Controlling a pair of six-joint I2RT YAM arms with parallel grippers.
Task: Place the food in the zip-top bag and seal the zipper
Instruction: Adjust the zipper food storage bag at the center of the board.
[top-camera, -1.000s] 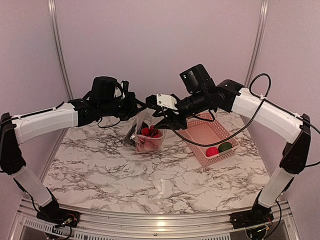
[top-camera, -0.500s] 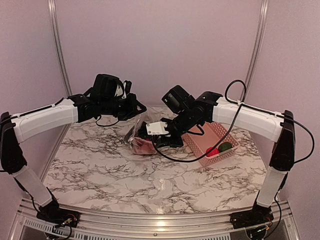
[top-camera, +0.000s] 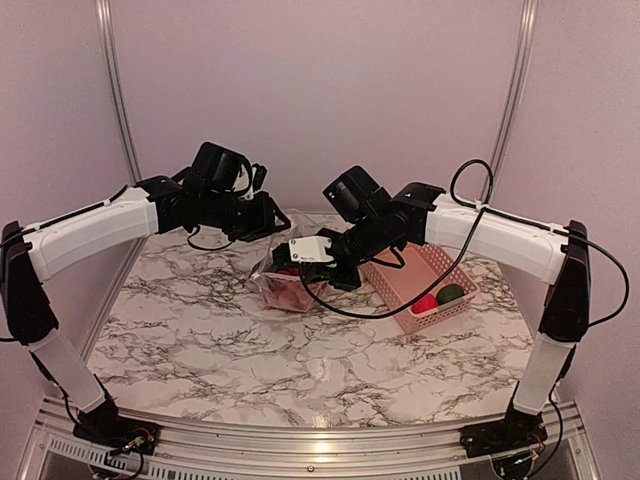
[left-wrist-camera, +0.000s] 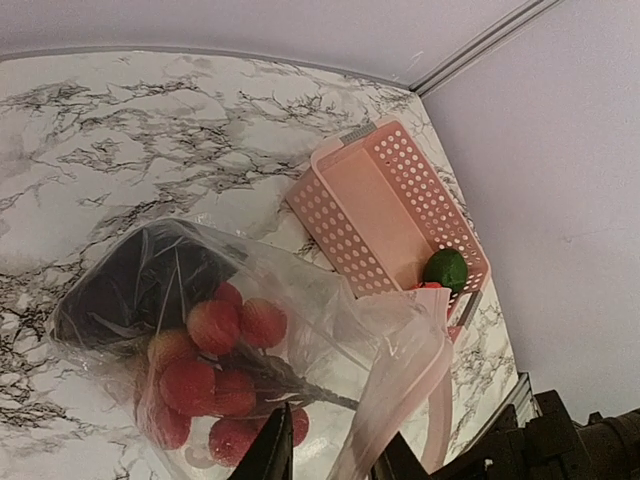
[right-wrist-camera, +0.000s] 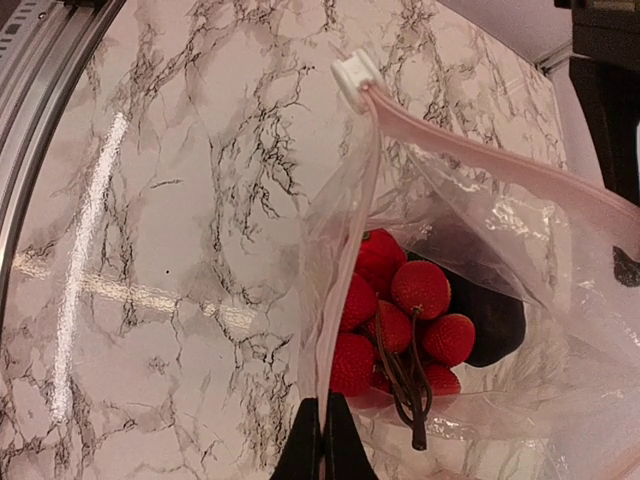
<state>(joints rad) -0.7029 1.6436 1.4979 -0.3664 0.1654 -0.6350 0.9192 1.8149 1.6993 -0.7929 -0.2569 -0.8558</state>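
From above, the zip-top bag (top-camera: 283, 290) lies in the middle of the frame on the marble table (top-camera: 250, 360), between the left gripper (top-camera: 276, 224) and the right gripper (top-camera: 285, 268). To the right of it stands the pink basket (top-camera: 400, 262), with a green piece (top-camera: 451, 293) and a red piece (top-camera: 425, 303) in its near corner.

In the left wrist view, the left gripper's fingers (left-wrist-camera: 277, 452) stand apart at the bottom edge. The pink zipper (left-wrist-camera: 420, 370) hangs loose between them. The red fruits (left-wrist-camera: 215, 370) and the dark eggplant (left-wrist-camera: 130, 290) are inside the bag, at lower left.

In the right wrist view, the right gripper's fingers (right-wrist-camera: 322, 445) are pressed together on the zipper at the bottom. The white slider (right-wrist-camera: 355, 75) sits at the top.
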